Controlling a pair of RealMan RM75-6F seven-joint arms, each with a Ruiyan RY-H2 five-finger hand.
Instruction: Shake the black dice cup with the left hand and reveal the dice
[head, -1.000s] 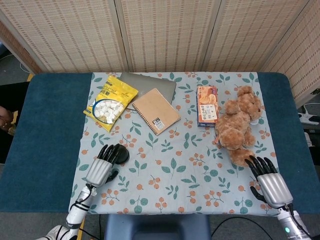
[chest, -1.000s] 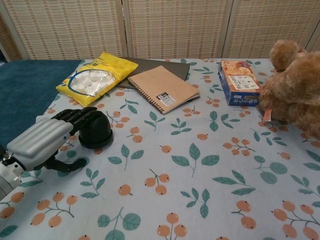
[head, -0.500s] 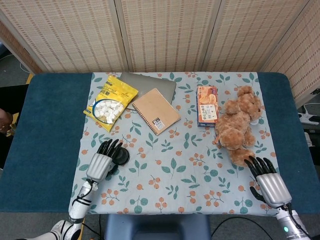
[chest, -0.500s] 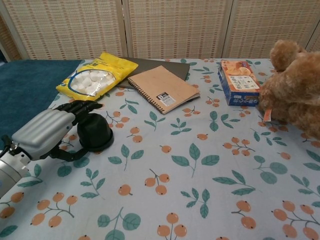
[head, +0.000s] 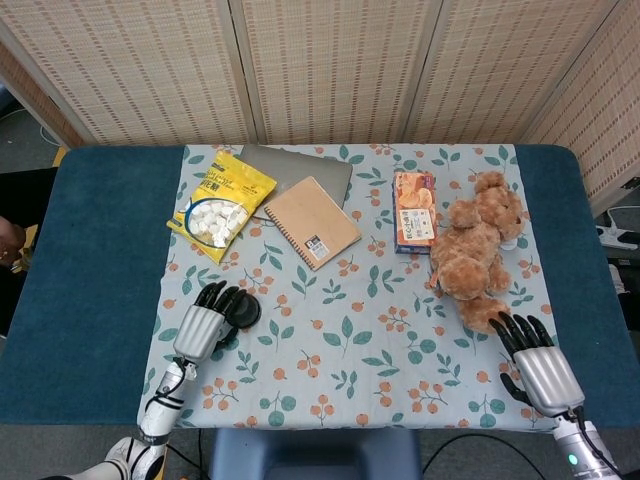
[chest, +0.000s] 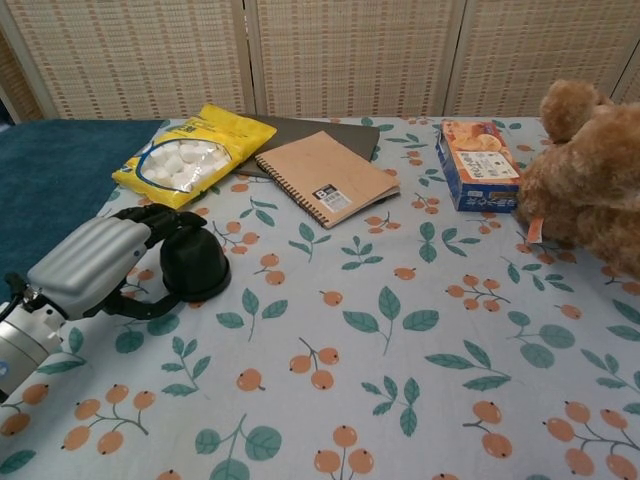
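Note:
The black dice cup stands mouth-down on the floral tablecloth at the near left. My left hand is right beside it on its left. The fingers reach over the cup's upper left side and the thumb lies low by its base, without a closed grasp. The dice are hidden. My right hand is held above the table's near right corner with fingers spread, holding nothing; the chest view does not show it.
A yellow marshmallow bag, a brown spiral notebook on a grey folder, an orange snack box and a teddy bear lie across the far half. The teddy's foot is just ahead of my right hand.
My left hand has moved forward and in against the dice cup, its fingers now reaching over the cup's side. The cup and my right hand have barely moved.

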